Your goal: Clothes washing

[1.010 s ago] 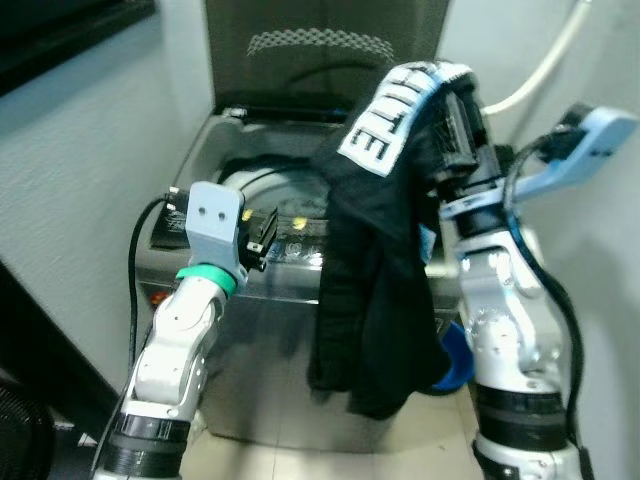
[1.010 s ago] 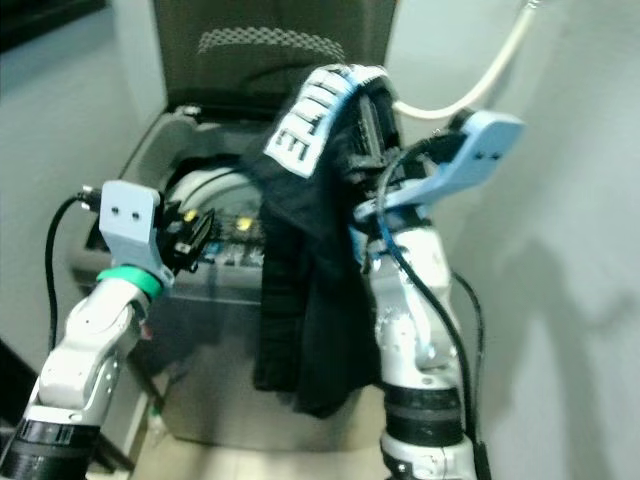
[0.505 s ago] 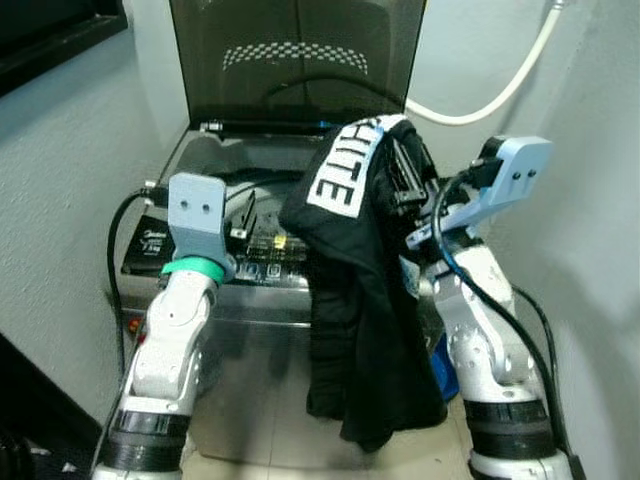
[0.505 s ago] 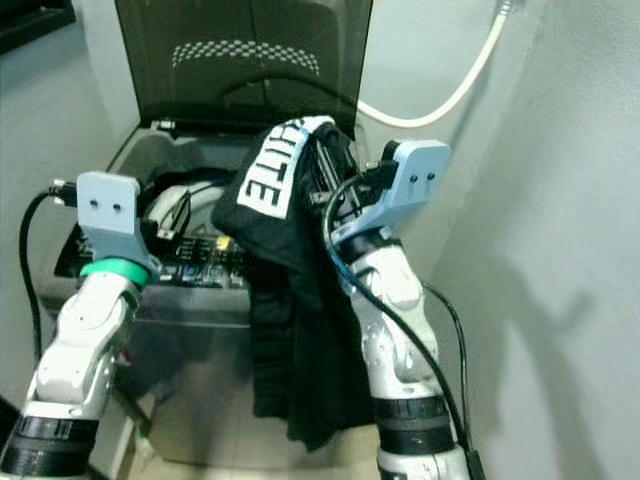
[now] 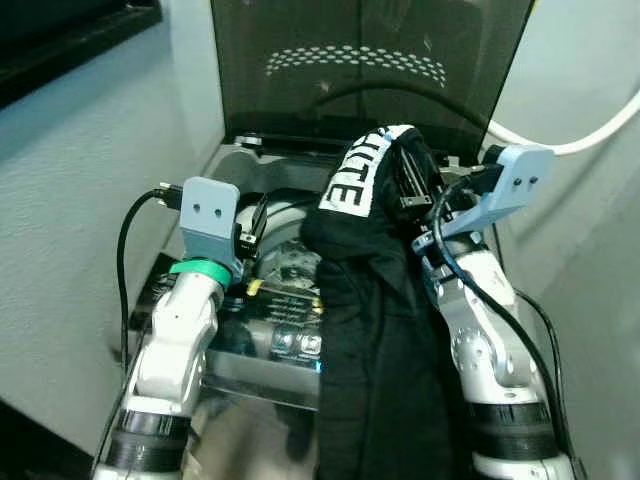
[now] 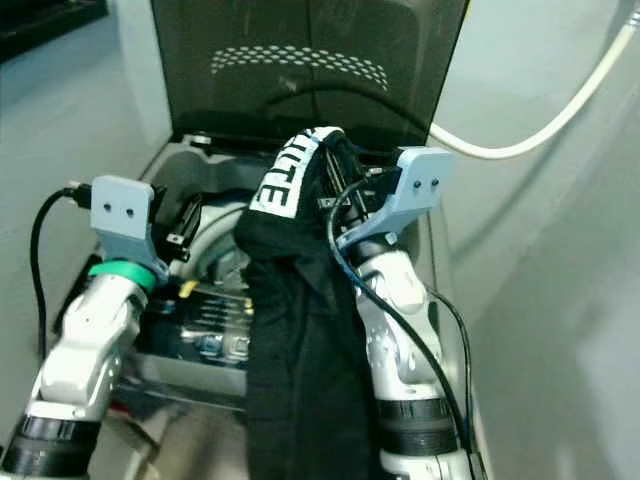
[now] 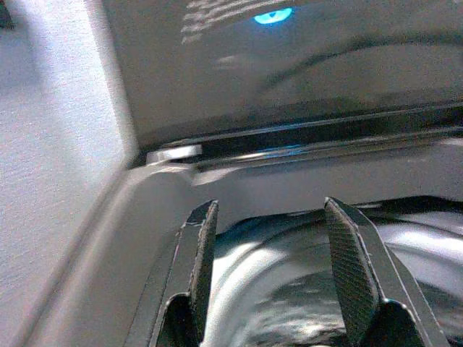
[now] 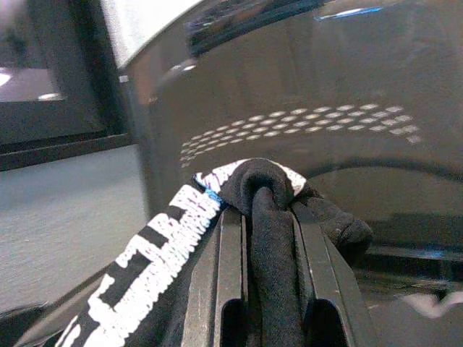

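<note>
Open washing machine point(image 5: 250, 330) right in front, lid point(image 5: 365, 70) standing up at the back, round tub point(image 5: 290, 265) wide open below. Gray walls close on both sides. Right gripper point(image 8: 271, 210) squeezed tight on black clothes point(image 5: 375, 330), held up over the tub's right edge, hanging down the front. Left gripper point(image 7: 268, 246) spread apart, holding nothing, above the tub.

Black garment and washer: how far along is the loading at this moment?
Done: the washer lid stands open. In hand: the right gripper is shut on the black garment, held above the drum opening, most of it hanging down the front. The left gripper is open over the drum. Left: dropping it in.
</note>
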